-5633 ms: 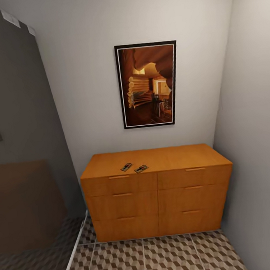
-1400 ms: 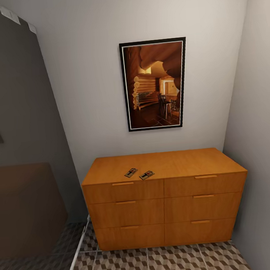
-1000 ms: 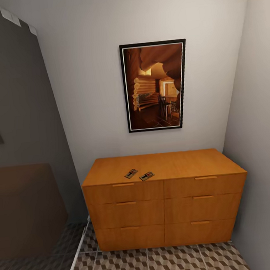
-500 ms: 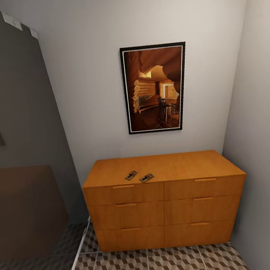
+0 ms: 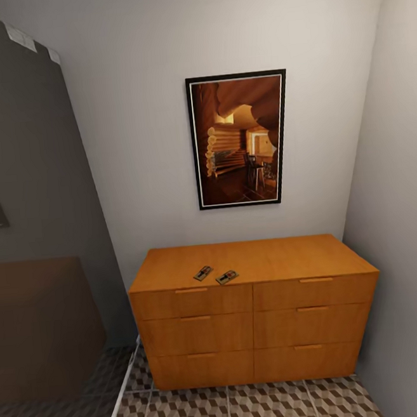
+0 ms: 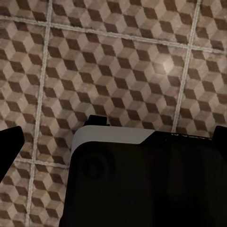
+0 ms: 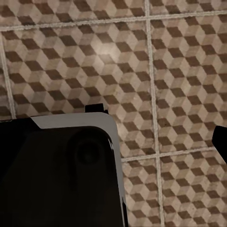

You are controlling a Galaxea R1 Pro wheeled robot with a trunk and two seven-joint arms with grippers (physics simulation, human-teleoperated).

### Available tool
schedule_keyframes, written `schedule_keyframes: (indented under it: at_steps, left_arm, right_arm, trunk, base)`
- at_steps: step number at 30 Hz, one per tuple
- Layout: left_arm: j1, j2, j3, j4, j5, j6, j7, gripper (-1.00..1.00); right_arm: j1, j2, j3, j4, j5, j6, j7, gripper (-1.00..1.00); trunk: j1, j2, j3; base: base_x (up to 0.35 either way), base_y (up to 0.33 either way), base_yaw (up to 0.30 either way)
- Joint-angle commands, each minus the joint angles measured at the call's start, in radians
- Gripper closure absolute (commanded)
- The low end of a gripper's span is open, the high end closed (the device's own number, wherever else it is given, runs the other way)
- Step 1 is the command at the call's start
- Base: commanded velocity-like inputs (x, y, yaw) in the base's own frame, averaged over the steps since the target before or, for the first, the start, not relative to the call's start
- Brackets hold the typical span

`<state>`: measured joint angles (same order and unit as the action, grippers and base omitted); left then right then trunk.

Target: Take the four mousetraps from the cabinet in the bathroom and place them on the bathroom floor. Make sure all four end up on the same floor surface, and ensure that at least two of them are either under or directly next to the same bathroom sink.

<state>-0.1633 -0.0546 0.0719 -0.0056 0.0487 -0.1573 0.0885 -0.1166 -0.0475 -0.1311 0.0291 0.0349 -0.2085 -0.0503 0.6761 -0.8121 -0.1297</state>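
Two mousetraps lie side by side on the top of the orange-brown cabinet (image 5: pixel 283 258), near its front edge and left of the middle: one (image 5: pixel 203 273) and another (image 5: pixel 226 276) just to its right. The cabinet stands against the far wall with all its drawers closed. The cube-patterned bathroom floor (image 5: pixel 253 408) runs in front of it. In the left wrist view my left gripper (image 6: pixel 113 151) hangs open over the floor tiles (image 6: pixel 118 61), above a dark part of my own body. My right gripper (image 7: pixel 113 142) hangs open over the tiles (image 7: pixel 156 56) too. Both are empty.
A framed picture (image 5: pixel 241 139) hangs above the cabinet. A grey wall (image 5: pixel 394 216) closes in at the right of the cabinet. A dark glass-like partition (image 5: pixel 31 219) with a white bottom rail (image 5: pixel 121 395) stands at the left.
The whole head view has shifted a little, so the camera moved; the cabinet and picture sit slightly lower in it. The mousetraps have not moved on the cabinet.
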Motion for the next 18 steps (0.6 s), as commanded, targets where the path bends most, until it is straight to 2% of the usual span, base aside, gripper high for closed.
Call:
schedule_keyframes:
  at_steps: [1, 18]
  left_arm:
    - [-0.001, 0.0, 0.006, 0.001, 0.004, -0.004, 0.0, -1.0]
    - [-0.001, -0.001, 0.006, 0.001, 0.004, -0.004, 0.002, -1.0]
  right_arm:
    - [-0.001, 0.0, -0.007, 0.003, 0.004, -0.006, -0.001, -1.0]
    - [-0.001, 0.0, -0.007, 0.003, 0.004, -0.006, 0.0, -1.0]
  trunk:
    - [-0.004, 0.006, 0.002]
    - [-0.069, 0.125, 0.055]
  base:
    - [0.0, 0.0, 0.0]
    - [0.0, 0.0, 0.0]
